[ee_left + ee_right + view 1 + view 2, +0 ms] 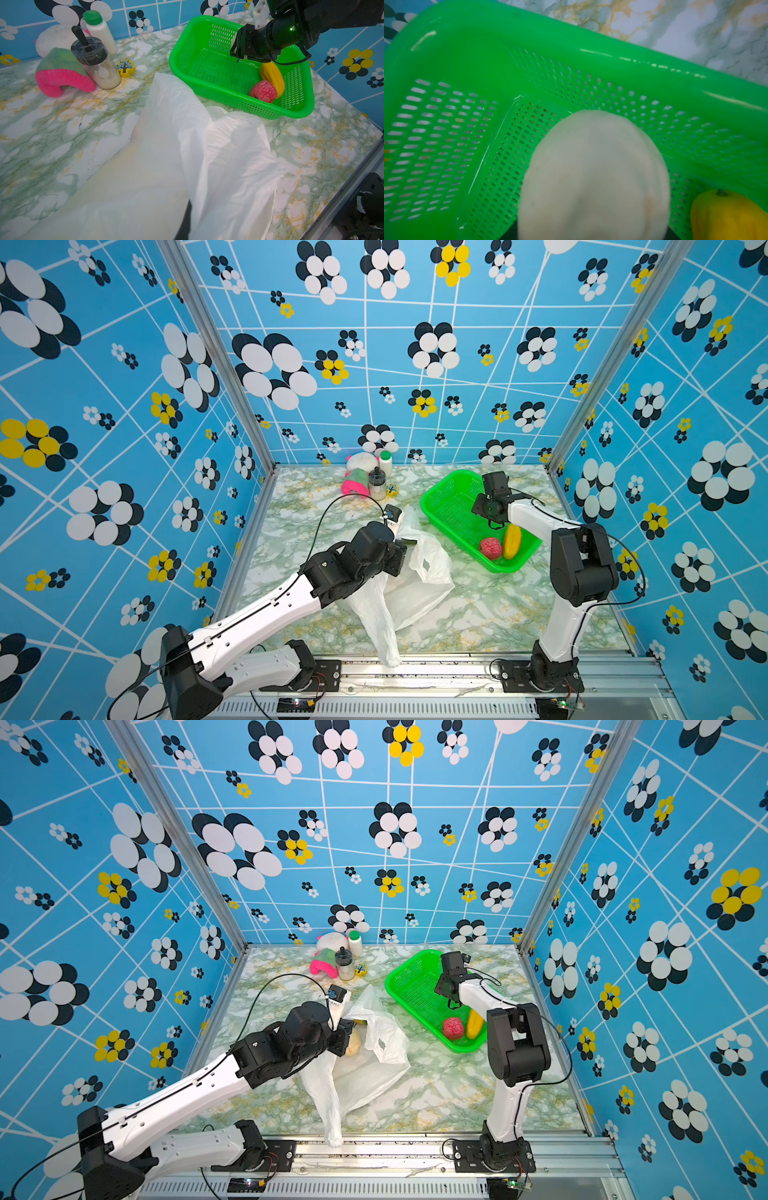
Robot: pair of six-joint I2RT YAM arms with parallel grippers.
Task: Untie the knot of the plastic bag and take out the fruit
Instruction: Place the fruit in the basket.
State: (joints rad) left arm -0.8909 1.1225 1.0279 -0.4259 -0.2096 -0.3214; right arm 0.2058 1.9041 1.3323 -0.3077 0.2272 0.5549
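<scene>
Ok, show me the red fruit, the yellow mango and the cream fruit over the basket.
red fruit [490, 548]: in a top view, middle of its bumpy top.
yellow mango [512, 541]: in a top view, middle of its body.
cream fruit [593, 172]: right wrist view, middle of its rounded face.

Green basket [436, 489] on marble table [478, 605]; plush toy [355, 481], white bottle [385, 462], lidded jar [377, 485], tree token [392, 489] clustered rear.

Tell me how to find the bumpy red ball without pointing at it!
Look at the green-veined marble tabletop and find the bright green perforated plastic basket toward its back right. In the basket's near corner lie two toy fruits side by side. The round, wrinkly red ball is the one you want; its neighbour, the smooth yellow mango, is long and not bumpy.
</scene>
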